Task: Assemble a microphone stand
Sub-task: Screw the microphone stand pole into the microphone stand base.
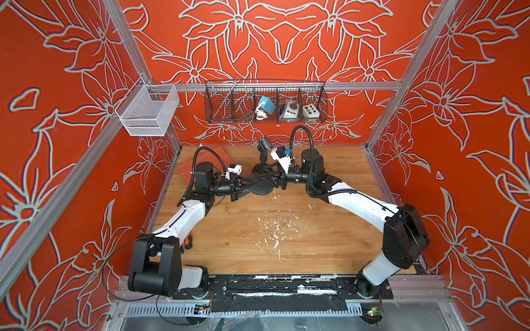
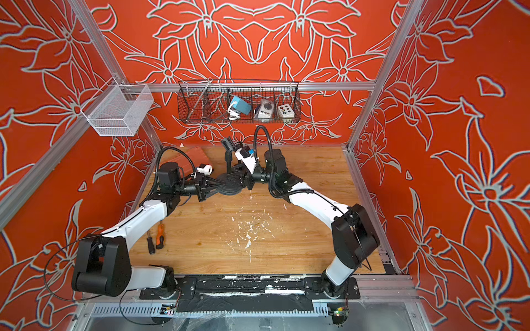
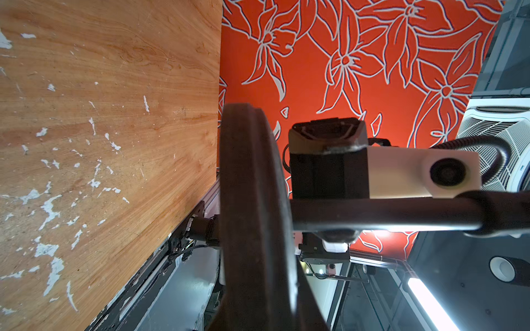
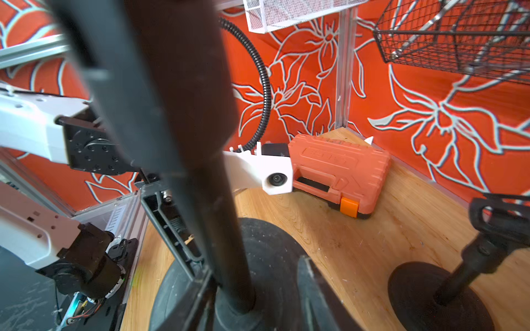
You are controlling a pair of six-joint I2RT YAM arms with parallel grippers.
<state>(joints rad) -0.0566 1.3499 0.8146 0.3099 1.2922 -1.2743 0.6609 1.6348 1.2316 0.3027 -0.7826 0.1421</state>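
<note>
Black and round, the base (image 1: 262, 189) is held up over the wooden table (image 1: 258, 238) just above the middle of both top views, where the two arms are meeting; the left gripper (image 1: 249, 182) is pointing in from the frame's left, its jaws pressing together on the base's rim; a dark pole (image 3: 387, 215) is standing upright from the base's centre; the right gripper (image 1: 277, 180) is pointing in from the frame's right, its jaws standing apart on either side of the pole low down, a gap showing beside one finger (image 4: 308, 286) in the right wrist view; a second stand (image 4: 424, 292) is standing just behind, apart from the base; an orange case (image 4: 338, 169) is lying toward the table's upper left in the top views.
</note>
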